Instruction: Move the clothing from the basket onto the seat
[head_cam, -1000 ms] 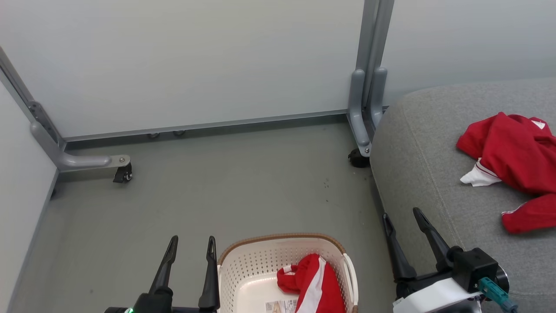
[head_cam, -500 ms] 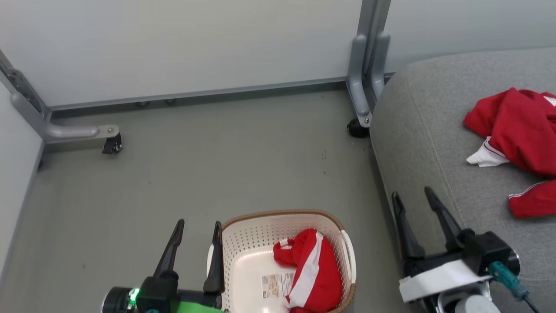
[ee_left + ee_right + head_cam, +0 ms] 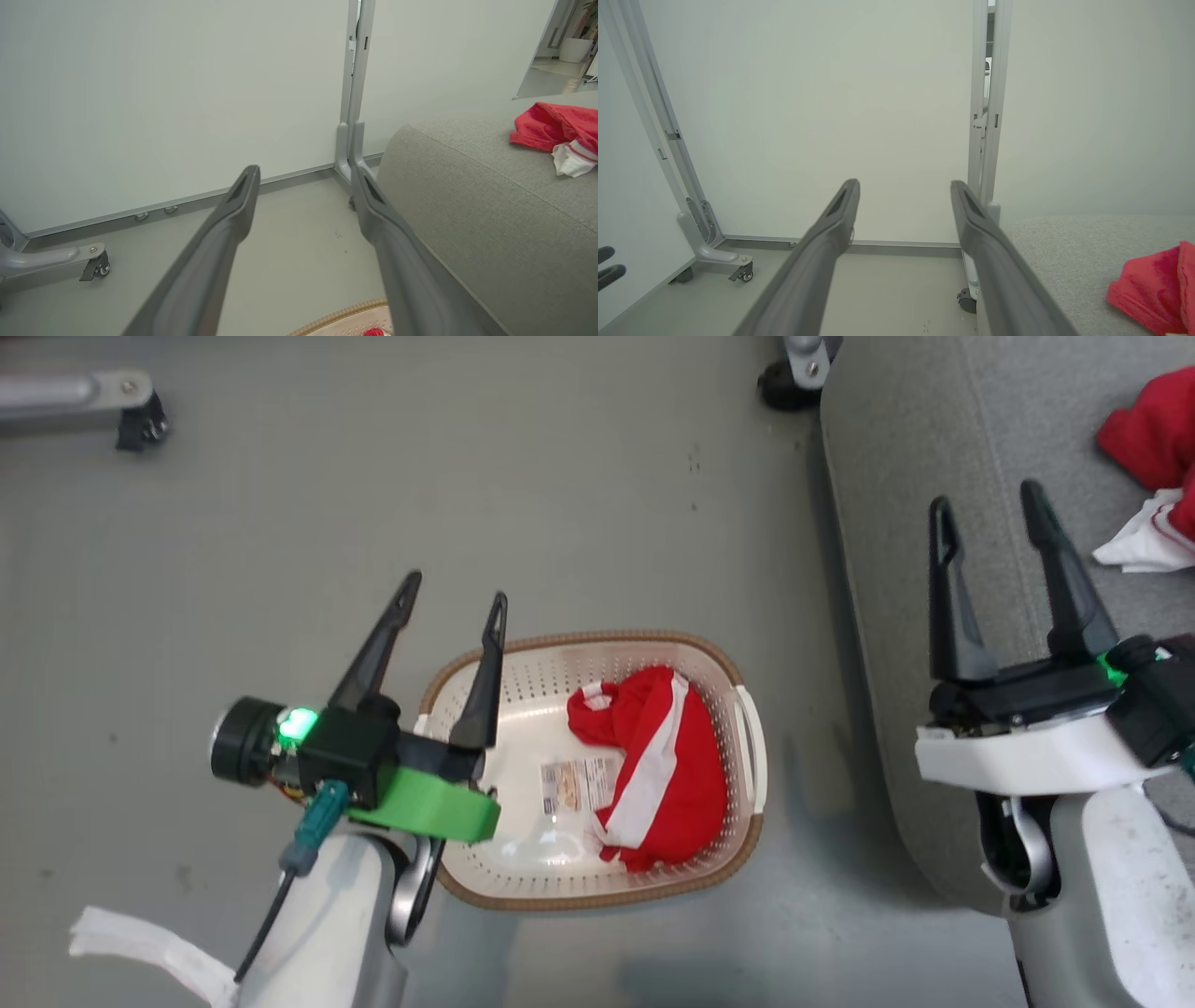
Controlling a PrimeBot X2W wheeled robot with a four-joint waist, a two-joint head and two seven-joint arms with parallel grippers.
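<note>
One grey seat (image 3: 896,569) bears a red garment (image 3: 1153,429); the basket (image 3: 597,641) beside it holds the second garment (image 3: 653,756), soft and light, probably best pinched at its bunched middle. Left gripper (image 3: 456,588) and right gripper (image 3: 985,495) hover fully spread, empty.

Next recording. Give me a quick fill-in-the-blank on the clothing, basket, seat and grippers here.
The basket holds ____ red garment.
The other garment lies on the ____ seat.
The jaws of the left gripper and right gripper stand ____, holding nothing.
Missing words: one; grey; open.
</note>
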